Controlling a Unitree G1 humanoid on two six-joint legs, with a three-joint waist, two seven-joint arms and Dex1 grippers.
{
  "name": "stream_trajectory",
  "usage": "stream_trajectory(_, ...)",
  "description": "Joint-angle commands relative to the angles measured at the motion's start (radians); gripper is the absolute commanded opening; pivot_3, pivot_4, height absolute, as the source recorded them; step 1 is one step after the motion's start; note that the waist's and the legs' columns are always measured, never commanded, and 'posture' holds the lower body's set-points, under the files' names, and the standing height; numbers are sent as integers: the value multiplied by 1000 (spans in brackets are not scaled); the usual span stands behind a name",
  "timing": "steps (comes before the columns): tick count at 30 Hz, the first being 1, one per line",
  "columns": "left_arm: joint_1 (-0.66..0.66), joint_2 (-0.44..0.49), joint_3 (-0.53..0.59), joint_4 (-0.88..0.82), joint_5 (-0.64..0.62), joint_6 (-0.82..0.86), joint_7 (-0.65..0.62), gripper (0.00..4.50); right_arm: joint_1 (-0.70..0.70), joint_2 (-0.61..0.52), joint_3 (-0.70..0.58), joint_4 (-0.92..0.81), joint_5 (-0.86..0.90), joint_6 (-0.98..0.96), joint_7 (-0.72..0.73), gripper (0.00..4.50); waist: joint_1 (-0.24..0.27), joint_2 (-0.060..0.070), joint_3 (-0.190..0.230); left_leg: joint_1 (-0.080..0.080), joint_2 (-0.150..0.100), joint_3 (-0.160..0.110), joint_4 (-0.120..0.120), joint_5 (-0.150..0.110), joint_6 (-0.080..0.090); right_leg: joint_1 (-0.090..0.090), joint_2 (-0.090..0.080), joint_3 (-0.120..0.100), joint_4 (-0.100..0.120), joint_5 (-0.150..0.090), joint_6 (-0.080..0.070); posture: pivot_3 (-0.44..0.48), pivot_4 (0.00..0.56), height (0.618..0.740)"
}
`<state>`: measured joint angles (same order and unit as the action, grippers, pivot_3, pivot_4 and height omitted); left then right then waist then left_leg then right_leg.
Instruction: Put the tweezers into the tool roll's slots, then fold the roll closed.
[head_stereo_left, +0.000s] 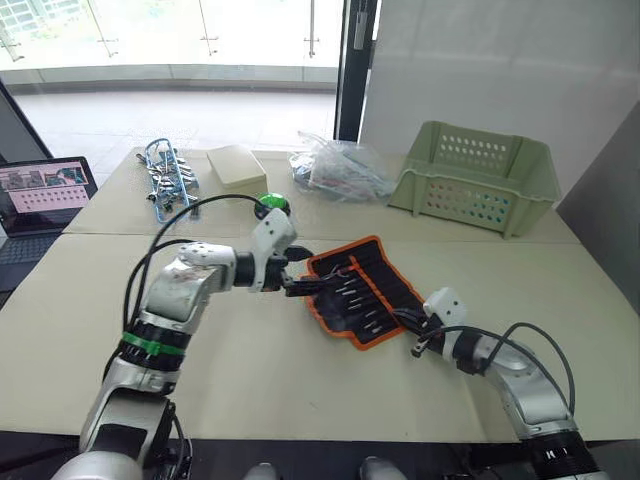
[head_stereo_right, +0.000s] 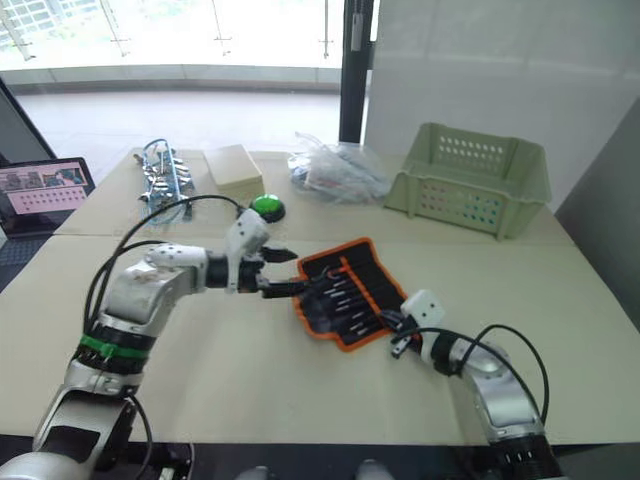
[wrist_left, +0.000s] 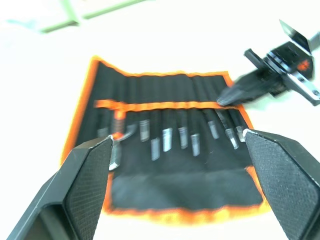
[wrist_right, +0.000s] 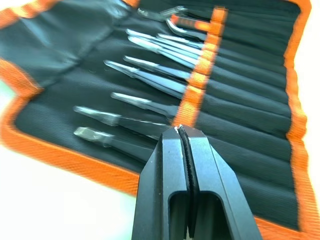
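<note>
Beige table (head_stereo_left: 300, 400) held everything but the laptop. Far beyond the right gripper (head_stereo_left: 418, 322) stood a green plastic basket (head_stereo_left: 475, 178). Beyond the left gripper (head_stereo_left: 298, 272) lay a clear plastic bag (head_stereo_left: 340, 170), a tan box (head_stereo_left: 237, 165), a metal tool cluster with blue cord (head_stereo_left: 168, 178) and a green button (head_stereo_left: 271, 205). A laptop (head_stereo_left: 45, 205) sat far out past the left arm.

Between the two grippers lay the tool roll (head_stereo_left: 362, 290), black with orange edging, spread open and flat. The left gripper sat at one end of the roll with its fingers (wrist_left: 87, 187) spread wide apart, holding nothing. The right gripper sat at the other end, its fingers (wrist_right: 167, 185) pressed together, tip over the orange band, with nothing seen between them.

The tweezers (wrist_right: 150, 75) sat side by side in the slots, metal tips poking out.
</note>
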<state>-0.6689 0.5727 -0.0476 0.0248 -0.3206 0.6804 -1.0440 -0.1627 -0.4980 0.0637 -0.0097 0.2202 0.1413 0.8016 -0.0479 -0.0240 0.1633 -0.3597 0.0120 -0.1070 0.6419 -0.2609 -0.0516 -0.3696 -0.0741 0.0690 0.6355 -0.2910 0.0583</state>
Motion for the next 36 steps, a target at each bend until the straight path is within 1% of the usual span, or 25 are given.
stream_trajectory(1, 53, 53, 63, -17, -20, -55, -11, 4500, 2, -25, 23, -115, 38, 10, 71, 577, 3, 2, 1, -4, -1, 0, 1, 0, 0, -4, 0, 0, 4, 0, 0, 0, 150, 740)
stream_trajectory(2, 68, 61, 75, -16, -30, -58, -15, 4500, 1, -32, 27, -135, 41, 18, 83, 775, 4, 2, 1, -8, -1, 0, 3, 0, 0, -10, -1, 0, 8, 0, 0, 0, 150, 740)
stream_trajectory(4, 105, 83, 83, -24, -36, -79, -33, 4500, 0, -42, 35, -176, 38, 31, 90, 1567, 7, 2, 2, -16, -2, 0, 4, 1, -2, -20, -1, 0, 12, 1, -1, 0, 150, 740)
stream_trajectory(5, 132, 96, 81, -32, -35, -95, -46, 4500, 2, -46, 36, -203, 41, 44, 86, 2009, 10, 2, 2, -16, -2, -1, 4, 1, -2, -21, -1, 0, 12, 1, -1, 0, 150, 740)
stream_trajectory(6, 168, 111, 76, -43, -30, -122, -64, 4500, 12, -54, 40, -241, 40, 59, 83, 2151, 10, 2, 2, -17, -2, -1, 4, 1, -2, -21, -1, 0, 12, 1, -1, 0, 150, 740)
stream_trajectory(9, 236, 131, 73, -54, -40, -165, -95, 4500, 51, -66, 56, -344, 31, 105, 65, 3235, 10, 3, 3, -17, -3, -1, 4, 1, -2, -21, -2, 0, 11, 1, -2, 0, 150, 740)
stream_trajectory(12, 247, 131, 73, -44, -46, -187, -105, 4500, 76, -66, 90, -418, 4, 150, 30, 4243, 15, 2, 4, -17, -3, -1, 4, 1, -2, -21, -2, 0, 11, 1, -2, 0, 150, 740)
stream_trajectory(13, 242, 127, 72, -40, -51, -188, -108, 4500, 73, -59, 112, -431, -22, 155, 11, 4458, 15, 2, 4, -18, -3, -1, 4, 1, -2, -21, -2, 0, 11, 1, -2, 0, 150, 740)
stream_trajectory(16, 228, 123, 61, -33, -56, -197, -121, 4500, 47, -28, 164, -434, -90, 158, -51, 4458, 11, 2, 4, -17, -3, -1, 5, 2, -1, -21, -2, 0, 11, 1, -1, 0, 150, 740)
stream_trajectory(19, 205, 129, 33, -26, -47, -186, -137, 4500, -11, -1, 216, -393, -171, 172, -100, 4458, 5, 2, 4, -17, -3, -1, 5, 2, -1, -21, -2, 0, 12, 1, -1, 0, 150, 740)
stream_trajectory(23, 197, 157, -1, -32, -28, -189, -160, 4500, -66, 10, 276, -321, -273, 167, -140, 4458, 3, 2, 4, -16, -3, -1, 4, 3, -1, -21, -1, 0, 13, 1, -2, 0, 150, 740)
stream_trajectory(27, 214, 178, -1, -34, -16, -215, -153, 4500, -86, 29, 306, -289, -318, 133, -161, 4458, 2, 2, 4, -17, -3, -1, 4, 3, -1, -22, -2, 0, 13, 1, -2, 0, 150, 740)
stream_trajectory(30, 244, 197, 6, -52, -11, -233, -153, 4500, -88, 42, 298, -274, -327, 107, -171, 3658, 1, 2, 4, -16, -3, -1, 4, 3, -1, -22, -2, 0, 13, 1, -2, 0, 150, 740)
stream_trajectory(36, 272, 209, 6, -57, -7, -256, -139, 4500, -115, 50, 300, -248, -321, 40, -149, 1542, 4, 2, 4, -17, -3, -1, 4, 3, -1, -22, -2, 0, 13, 1, -2, 0, 150, 740)
